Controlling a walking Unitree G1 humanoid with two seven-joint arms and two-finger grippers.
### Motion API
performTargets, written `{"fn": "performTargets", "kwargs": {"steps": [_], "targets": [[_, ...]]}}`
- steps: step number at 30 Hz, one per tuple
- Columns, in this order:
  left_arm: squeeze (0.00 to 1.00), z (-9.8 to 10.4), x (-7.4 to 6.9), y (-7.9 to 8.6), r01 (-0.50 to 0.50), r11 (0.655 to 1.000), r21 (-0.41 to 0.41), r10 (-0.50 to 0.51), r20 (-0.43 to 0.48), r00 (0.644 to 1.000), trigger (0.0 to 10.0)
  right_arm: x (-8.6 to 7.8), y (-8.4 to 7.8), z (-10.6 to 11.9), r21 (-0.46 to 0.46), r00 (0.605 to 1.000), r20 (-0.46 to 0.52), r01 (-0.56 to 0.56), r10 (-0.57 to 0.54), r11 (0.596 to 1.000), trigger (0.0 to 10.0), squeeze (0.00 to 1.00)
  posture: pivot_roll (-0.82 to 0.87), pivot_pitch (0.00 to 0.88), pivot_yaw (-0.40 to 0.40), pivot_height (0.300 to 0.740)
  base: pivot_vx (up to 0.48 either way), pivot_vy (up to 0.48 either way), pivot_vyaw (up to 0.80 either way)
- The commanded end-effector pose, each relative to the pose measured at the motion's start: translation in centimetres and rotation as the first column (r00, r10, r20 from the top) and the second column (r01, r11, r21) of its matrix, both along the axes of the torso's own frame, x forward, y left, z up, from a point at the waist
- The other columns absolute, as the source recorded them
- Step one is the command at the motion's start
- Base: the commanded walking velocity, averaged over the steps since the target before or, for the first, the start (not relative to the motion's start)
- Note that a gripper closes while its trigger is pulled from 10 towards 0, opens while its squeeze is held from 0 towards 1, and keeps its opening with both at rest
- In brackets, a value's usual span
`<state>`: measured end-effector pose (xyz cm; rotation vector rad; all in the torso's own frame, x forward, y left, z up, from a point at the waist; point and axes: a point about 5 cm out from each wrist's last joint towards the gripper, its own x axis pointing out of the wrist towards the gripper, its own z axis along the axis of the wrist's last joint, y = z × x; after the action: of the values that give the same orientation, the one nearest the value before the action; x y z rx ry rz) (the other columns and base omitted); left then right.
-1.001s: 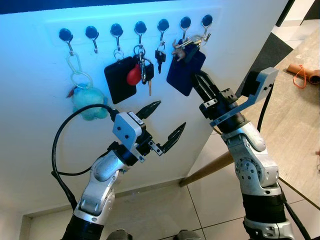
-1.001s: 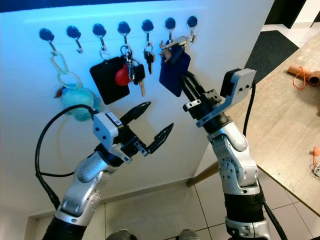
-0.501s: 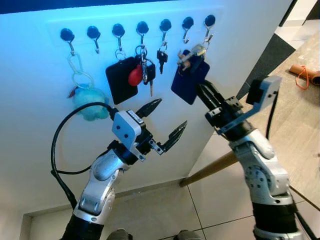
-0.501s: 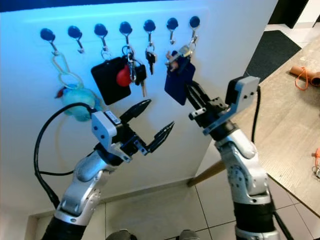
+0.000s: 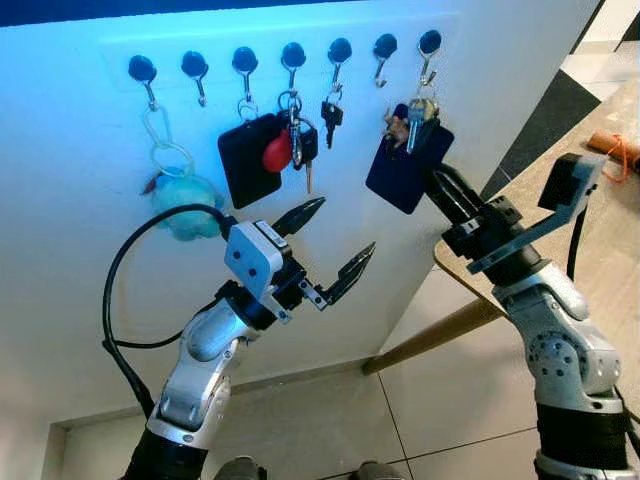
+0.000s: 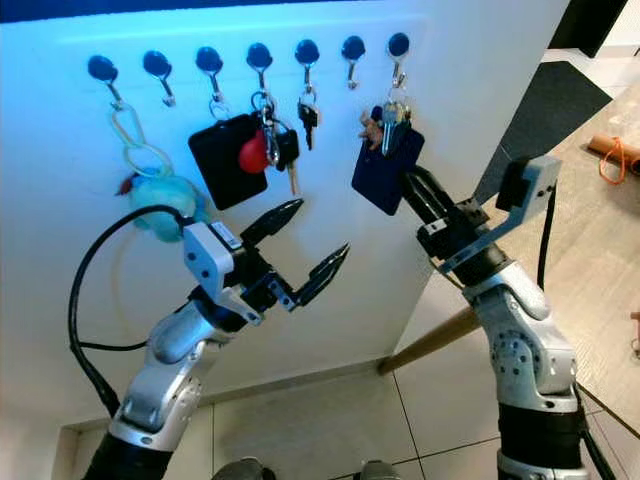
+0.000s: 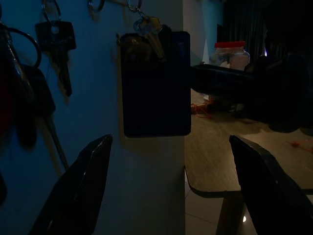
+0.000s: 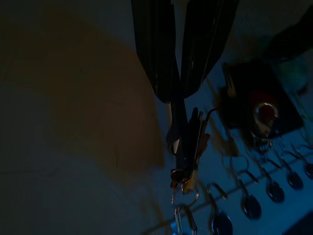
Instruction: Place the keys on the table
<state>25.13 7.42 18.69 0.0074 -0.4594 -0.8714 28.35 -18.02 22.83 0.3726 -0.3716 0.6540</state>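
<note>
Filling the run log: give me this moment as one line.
right claw: shut on dark blue key tag | keys: on rightmost black wall hook | left claw: open, idle | wooden table: to the right

Seven hooks in one row on the wall. Five carry something, two are bare. Hanging things:
- one teal plush
- one black tag
- one red fob, with a few keys I cannot count
- one single black key
- one dark blue tag with one bunch of keys, number unclear

That makes two flat tags in all.

Two grippers: left gripper with fingers spread, right gripper pinched on the dark blue tag.

One table, with one leg visible. One orange loop is on it. One red-lidded jar.
</note>
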Motion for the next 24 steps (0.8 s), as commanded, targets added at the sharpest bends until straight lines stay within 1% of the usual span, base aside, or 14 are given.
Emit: {"fn": "performTargets", "kwargs": {"steps": [1, 2, 3, 6, 15, 21, 24], "targets": [[0.00, 0.2, -0.2, -0.1, 0.011, 1.000, 0.010, -0.011, 0.010, 1.000, 10.0, 0.1, -0.4, 0.3, 0.045, 1.000, 0.002, -0.012, 0.012, 0.999, 10.0, 0.00, 0.05, 0.091, -0.008, 0.740, 0.000, 0.000, 0.00], [0.00, 0.2, -0.2, -0.1, 0.011, 1.000, 0.010, -0.011, 0.010, 1.000, 10.0, 0.1, -0.4, 0.3, 0.045, 1.000, 0.002, -0.012, 0.012, 0.999, 10.0, 0.00, 0.05, 0.091, -0.008, 0.740, 0.000, 0.000, 0.00], [0.00, 0.2, -0.1, -0.1, 0.007, 1.000, 0.009, -0.007, 0.010, 1.000, 10.0, 0.1, -0.3, 0.7, 0.083, 0.999, 0.015, -0.036, 0.035, 0.996, 10.0, 0.00, 0.05, 0.092, -0.007, 0.740, 0.000, 0.000, 0.00], [0.00, 0.3, -0.1, -0.1, 0.004, 1.000, 0.010, -0.004, 0.011, 1.000, 10.0, 0.1, -0.1, 1.3, 0.120, 0.997, 0.029, -0.071, 0.068, 0.990, 10.0, 0.00, 0.05, 0.095, -0.007, 0.740, 0.000, 0.000, 0.00], [0.00, 0.3, -0.1, -0.2, 0.010, 1.000, 0.008, -0.010, 0.010, 1.000, 10.0, -0.2, 0.4, 2.1, 0.097, 0.991, 0.056, -0.130, 0.125, 0.987, 10.0, 0.00, 0.05, 0.101, -0.008, 0.740, 0.000, 0.000, 0.00], [0.00, 0.3, -0.2, -0.2, 0.018, 1.000, 0.010, -0.018, 0.007, 1.000, 10.0, -0.6, 1.2, 1.7, 0.051, 0.983, 0.023, -0.184, 0.183, 0.982, 10.0, 0.00, 0.05, 0.102, -0.007, 0.740, 0.000, 0.000, 0.00], [0.00, 0.3, -0.3, -0.2, 0.023, 1.000, 0.011, -0.023, 0.007, 1.000, 10.0, -1.0, 2.1, 0.0, -0.060, 0.974, -0.055, -0.222, 0.219, 0.973, 10.0, 0.00, 0.05, 0.104, -0.006, 0.740, 0.000, 0.000, 0.00]]}}
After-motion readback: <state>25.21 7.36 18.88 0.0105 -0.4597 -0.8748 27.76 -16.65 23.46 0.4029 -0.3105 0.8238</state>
